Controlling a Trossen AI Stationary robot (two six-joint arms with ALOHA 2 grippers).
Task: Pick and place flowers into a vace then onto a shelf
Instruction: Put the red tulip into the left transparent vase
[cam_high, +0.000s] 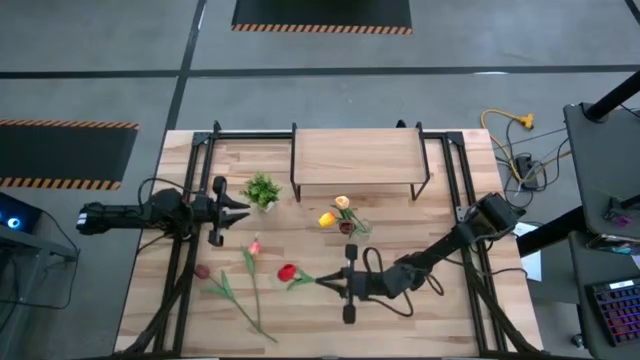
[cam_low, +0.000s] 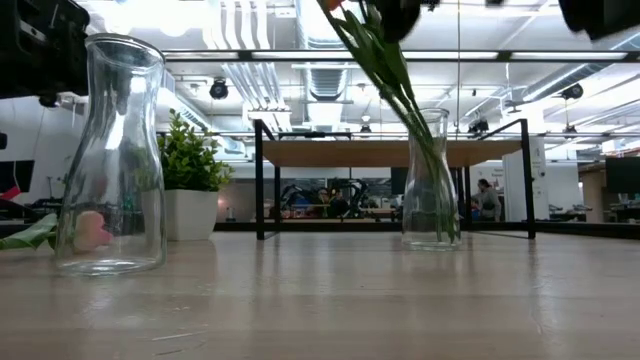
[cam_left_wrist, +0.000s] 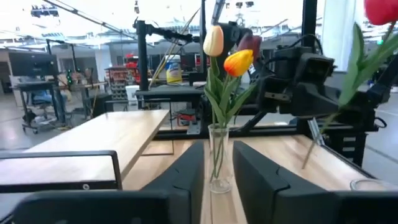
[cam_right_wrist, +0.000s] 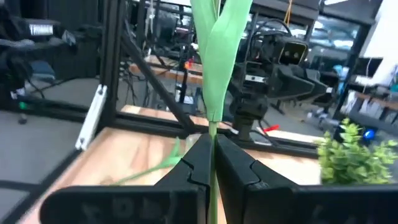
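Fingers of the right gripper (cam_high: 322, 282) clamped on the stem of a red tulip (cam_high: 287, 271), lifted near the table's (cam_high: 440, 320) six-o'clock edge, forearm stretched back toward three o'clock. Left gripper (cam_high: 243, 209) at nine o'clock, fingers slightly parted and holding nothing, pointed at the vase (cam_high: 349, 227) with yellow and peach tulips at centre. Shelf (cam_high: 355, 157) at twelve o'clock; small green plant (cam_high: 262, 190) beside it. Pink tulip (cam_high: 254, 246) and maroon tulip (cam_high: 203, 271) lying toward seven o'clock.
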